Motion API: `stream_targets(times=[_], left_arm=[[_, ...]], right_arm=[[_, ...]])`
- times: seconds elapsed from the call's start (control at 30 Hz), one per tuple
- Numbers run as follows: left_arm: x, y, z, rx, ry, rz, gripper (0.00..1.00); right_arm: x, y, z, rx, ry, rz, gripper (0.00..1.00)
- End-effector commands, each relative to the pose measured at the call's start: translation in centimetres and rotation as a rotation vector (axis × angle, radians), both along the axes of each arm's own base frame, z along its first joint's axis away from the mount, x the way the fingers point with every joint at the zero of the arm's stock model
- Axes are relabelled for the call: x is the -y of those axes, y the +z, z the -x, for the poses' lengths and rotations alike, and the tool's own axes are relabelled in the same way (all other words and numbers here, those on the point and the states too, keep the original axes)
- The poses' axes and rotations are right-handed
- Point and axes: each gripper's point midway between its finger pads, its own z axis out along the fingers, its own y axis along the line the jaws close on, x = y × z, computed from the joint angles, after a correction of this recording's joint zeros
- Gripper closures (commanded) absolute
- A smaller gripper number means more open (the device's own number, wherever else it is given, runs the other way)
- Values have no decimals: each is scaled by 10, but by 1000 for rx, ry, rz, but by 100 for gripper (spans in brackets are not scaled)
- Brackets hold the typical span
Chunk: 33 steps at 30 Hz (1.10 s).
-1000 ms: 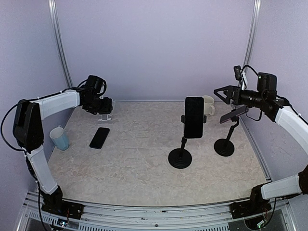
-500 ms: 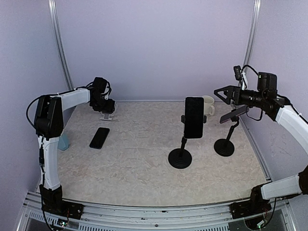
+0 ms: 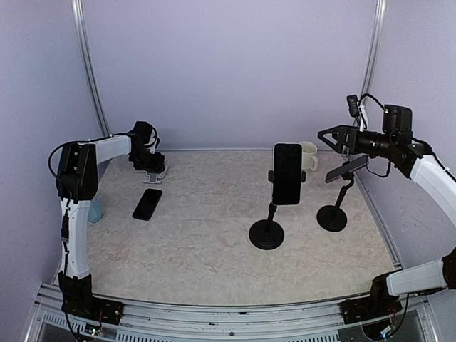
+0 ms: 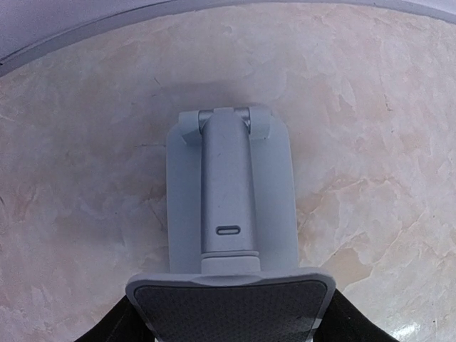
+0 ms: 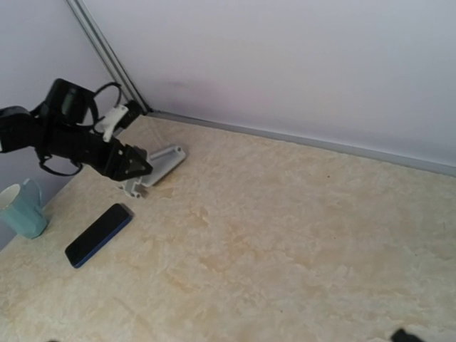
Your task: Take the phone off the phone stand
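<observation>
One tilted phone point(image 3: 347, 169) sat on the right stand point(image 3: 333, 214).
Right gripper point(image 3: 328, 139), jaws apart, hung close above it; left gripper point(image 3: 149, 162) far off, grip unclear.

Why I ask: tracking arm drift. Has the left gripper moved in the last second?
Yes, slightly: the left gripper sits lower in the top view, nearer the flat phone.

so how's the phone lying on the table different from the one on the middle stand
The phone on the table lies flat on the tabletop; the mounted phone stands upright, clamped above the surface on the middle black stand. The phone on the table is at the left, by the white folding stand; the mounted phone is near the centre. Both are slim, black rectangles.
</observation>
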Motion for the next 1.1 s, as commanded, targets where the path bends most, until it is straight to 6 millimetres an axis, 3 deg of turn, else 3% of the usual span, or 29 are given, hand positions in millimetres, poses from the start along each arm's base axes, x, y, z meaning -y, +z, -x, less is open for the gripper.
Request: stream_targets(times=[0.0, 0.27, 0.5, 0.6, 0.67, 0.77, 0.93, 1.07], left_arm=[[10, 9, -14, 46, -34, 17, 65], [13, 0, -17, 34, -51, 22, 63], [14, -3, -12, 24, -46, 26, 55], [16, -4, -9, 23, -47, 20, 43], [16, -4, -8, 19, -49, 21, 30], [19, 4, -7, 27, -58, 32, 16], [20, 32, -8, 72, -54, 48, 2], [23, 69, -8, 135, -54, 80, 1]], right_arm=[[-4, 21, 12, 45, 28, -3, 0], [-4, 24, 14, 45, 33, -2, 0], [-4, 27, 16, 47, 40, -1, 0], [-4, 29, 19, 51, 43, 3, 0], [-5, 30, 21, 51, 48, 3, 0], [-6, 32, 24, 51, 59, 2, 0], [-10, 36, 34, 55, 98, -6, 0], [-16, 39, 46, 57, 157, -24, 0]])
